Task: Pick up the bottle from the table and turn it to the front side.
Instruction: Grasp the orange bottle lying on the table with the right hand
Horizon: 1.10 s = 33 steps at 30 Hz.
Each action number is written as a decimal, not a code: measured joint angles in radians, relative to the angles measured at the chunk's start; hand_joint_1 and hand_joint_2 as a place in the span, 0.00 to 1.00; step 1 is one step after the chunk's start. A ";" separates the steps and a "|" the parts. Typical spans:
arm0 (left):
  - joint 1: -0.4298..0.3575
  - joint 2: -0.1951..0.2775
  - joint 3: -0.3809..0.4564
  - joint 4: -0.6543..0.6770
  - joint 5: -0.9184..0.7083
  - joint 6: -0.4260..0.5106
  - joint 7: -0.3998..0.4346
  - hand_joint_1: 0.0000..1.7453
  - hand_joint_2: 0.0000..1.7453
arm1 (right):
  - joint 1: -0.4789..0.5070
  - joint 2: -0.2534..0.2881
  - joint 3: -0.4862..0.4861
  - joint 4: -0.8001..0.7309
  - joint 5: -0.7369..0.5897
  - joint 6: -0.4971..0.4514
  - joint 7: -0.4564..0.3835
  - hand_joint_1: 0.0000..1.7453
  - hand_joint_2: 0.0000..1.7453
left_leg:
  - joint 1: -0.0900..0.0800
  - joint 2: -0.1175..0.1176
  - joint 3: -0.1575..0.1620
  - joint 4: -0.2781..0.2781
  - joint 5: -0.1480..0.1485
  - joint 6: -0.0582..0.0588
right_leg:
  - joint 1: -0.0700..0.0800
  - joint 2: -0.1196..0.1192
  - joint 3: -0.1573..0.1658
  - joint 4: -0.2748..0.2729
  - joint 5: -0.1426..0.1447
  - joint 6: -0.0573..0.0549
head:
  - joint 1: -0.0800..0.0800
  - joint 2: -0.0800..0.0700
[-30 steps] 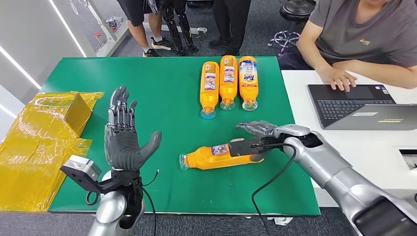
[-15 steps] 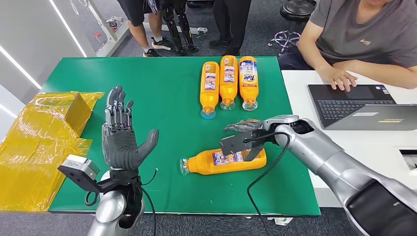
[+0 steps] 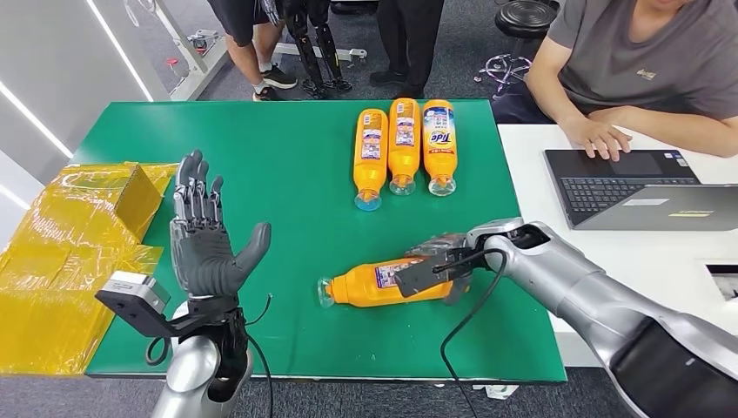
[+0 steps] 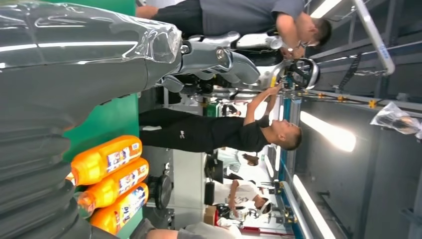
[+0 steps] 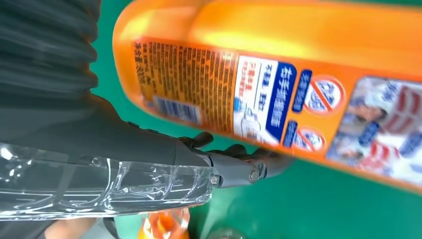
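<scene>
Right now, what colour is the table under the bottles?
Green table; clearest in the head view.

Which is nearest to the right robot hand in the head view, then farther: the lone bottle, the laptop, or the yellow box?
1. Lone bottle, at the right robot hand.
2. Laptop, on the white table to its right.
3. Yellow box, at the far left.

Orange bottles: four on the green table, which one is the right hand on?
The lone bottle lying crosswise near the table's front edge, with the right hand at its base end. The other three bottles lie side by side at the far edge, untouched.
</scene>
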 joint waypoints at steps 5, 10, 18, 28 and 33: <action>-0.010 0.002 0.000 0.000 0.008 -0.010 0.005 0.00 1.00 | 0.003 -0.023 0.026 -0.006 -0.030 0.008 0.015 0.00 1.00 | 0.000 0.000 0.000 0.000 0.000 0.000 | 0.000 0.000 0.000 0.000 0.000 0.000 | 0.000 0.000; -0.025 0.006 0.000 0.002 0.015 -0.012 0.005 0.00 1.00 | 0.015 -0.053 0.047 -0.024 -0.047 -0.014 0.023 0.00 1.00 | 0.000 0.000 0.000 0.001 0.000 0.000 | 0.000 0.000 0.000 0.000 0.000 0.000 | 0.000 0.000; -0.043 0.016 -0.002 0.009 0.028 -0.013 0.000 0.00 1.00 | 0.047 -0.088 0.056 -0.043 -0.035 -0.140 0.037 1.00 1.00 | 0.000 0.001 0.000 0.001 0.000 0.000 | 0.000 0.001 0.000 0.000 0.000 0.000 | 0.000 0.000; -0.045 0.024 -0.006 0.015 0.034 -0.012 -0.009 0.00 1.00 | 0.098 -0.091 0.015 -0.050 -0.007 -0.282 0.054 1.00 1.00 | 0.000 0.001 0.001 0.001 0.000 0.000 | 0.000 0.001 0.001 0.000 0.000 0.000 | 0.000 0.000; -0.044 0.026 -0.006 0.015 0.032 -0.005 -0.016 0.00 1.00 | 0.120 -0.091 -0.014 -0.061 0.033 -0.330 0.049 1.00 1.00 | 0.000 0.001 0.000 0.001 0.000 0.000 | 0.000 0.001 0.001 0.000 0.000 0.000 | 0.000 0.000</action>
